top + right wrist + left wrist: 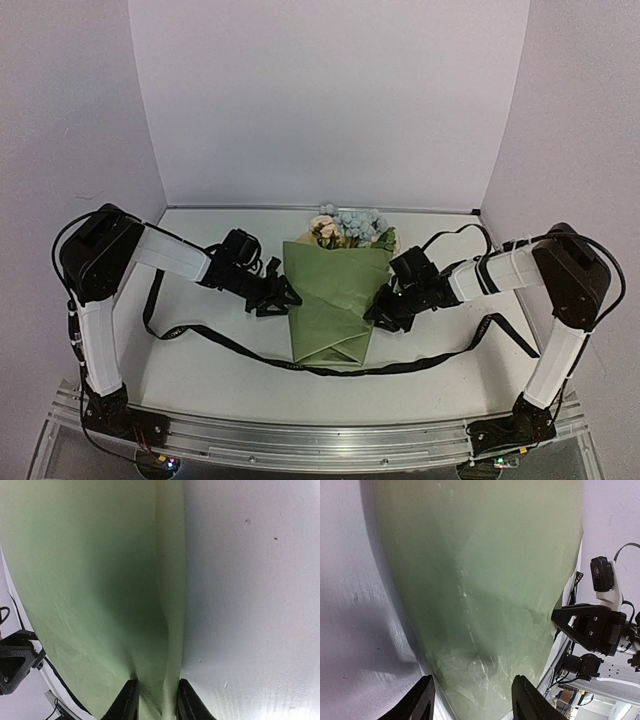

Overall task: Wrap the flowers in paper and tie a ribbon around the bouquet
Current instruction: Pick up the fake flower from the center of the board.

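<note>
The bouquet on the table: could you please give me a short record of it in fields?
paper: olive-green, folded around the flowers, lying on the table
flowers: heads out at the paper's far end
ribbon: loose on the table, passing the paper's near tip, untied
left pincer: fingers apart astride the paper's left edge; grip unclear
right pincer: shut on a fold at the paper's right edge

The stems of the flowers (350,228) lay hidden inside the paper (335,300), and the lettering on the ribbon (400,368) beside it was too small to read. Whether the right gripper (156,684) pinched the paper's blurred edge could not be told.
</note>
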`<action>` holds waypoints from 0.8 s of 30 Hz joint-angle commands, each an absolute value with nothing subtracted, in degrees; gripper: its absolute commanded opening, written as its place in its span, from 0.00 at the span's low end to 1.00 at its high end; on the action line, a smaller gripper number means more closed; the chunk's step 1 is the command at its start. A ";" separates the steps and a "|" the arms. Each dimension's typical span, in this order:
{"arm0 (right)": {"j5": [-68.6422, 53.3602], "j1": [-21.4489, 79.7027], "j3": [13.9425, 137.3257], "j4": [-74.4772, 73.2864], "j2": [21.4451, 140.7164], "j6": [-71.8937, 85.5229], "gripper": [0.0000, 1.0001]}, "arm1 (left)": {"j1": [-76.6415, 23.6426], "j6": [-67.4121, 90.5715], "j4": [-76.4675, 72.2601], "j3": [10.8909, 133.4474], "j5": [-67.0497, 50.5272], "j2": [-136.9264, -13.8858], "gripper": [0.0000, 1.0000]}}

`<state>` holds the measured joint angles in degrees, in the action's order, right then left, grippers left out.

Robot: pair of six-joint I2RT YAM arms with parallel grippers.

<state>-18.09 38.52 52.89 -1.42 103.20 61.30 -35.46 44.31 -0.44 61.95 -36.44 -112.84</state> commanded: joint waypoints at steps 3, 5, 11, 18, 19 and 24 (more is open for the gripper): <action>-19.04 38.50 58.86 -8.66 103.59 65.51 0.14 | -35.68 41.15 4.07 63.67 -37.29 -107.79 0.54; -18.96 38.49 59.93 -10.46 103.15 66.76 0.11 | -35.70 40.53 5.92 63.40 -37.07 -107.21 0.54; -19.68 38.08 61.26 -13.62 102.94 69.14 0.07 | -35.68 41.74 10.63 60.65 -36.24 -105.26 0.57; -20.12 37.80 62.15 -14.39 103.23 70.57 0.02 | -35.89 48.07 3.27 57.59 -38.41 -107.07 0.60; -20.13 37.79 62.36 -14.59 103.29 70.53 0.02 | -35.94 48.90 2.52 57.77 -38.16 -107.64 0.59; -20.37 37.69 62.67 -15.10 103.83 70.40 0.01 | -36.52 50.27 3.07 60.55 -34.75 -110.74 0.50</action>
<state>-20.25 37.92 60.47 -13.75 103.20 69.91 -35.89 47.98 5.29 57.78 -37.24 -108.44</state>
